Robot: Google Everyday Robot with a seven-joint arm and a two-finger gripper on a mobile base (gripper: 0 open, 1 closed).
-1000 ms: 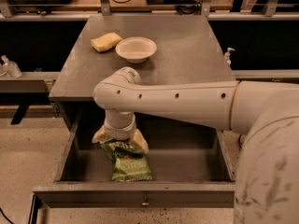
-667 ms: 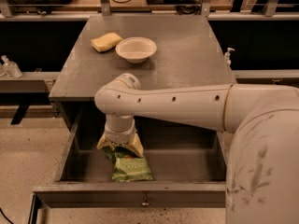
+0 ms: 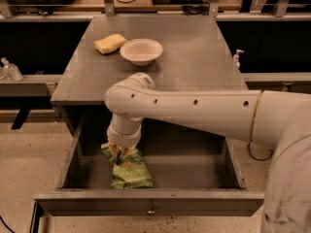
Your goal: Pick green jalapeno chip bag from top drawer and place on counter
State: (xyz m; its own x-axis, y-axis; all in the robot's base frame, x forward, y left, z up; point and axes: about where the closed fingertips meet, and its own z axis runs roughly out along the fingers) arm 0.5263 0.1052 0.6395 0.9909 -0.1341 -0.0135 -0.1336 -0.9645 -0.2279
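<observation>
The green jalapeno chip bag (image 3: 130,173) lies flat on the floor of the open top drawer (image 3: 150,202), left of its middle. My gripper (image 3: 121,153) points straight down into the drawer and sits on the bag's far end, touching it. The white arm reaches in from the right and hides the back of the drawer. The dark-grey counter (image 3: 194,57) lies above and behind the drawer.
A white bowl (image 3: 141,51) and a yellow sponge (image 3: 110,43) sit on the far left part of the counter. A small metal knob (image 3: 151,210) is centred on the drawer front. A pump bottle (image 3: 237,58) stands by the counter's right edge.
My gripper is now closing on the bag's far end. The bag has shifted slightly to the left.
</observation>
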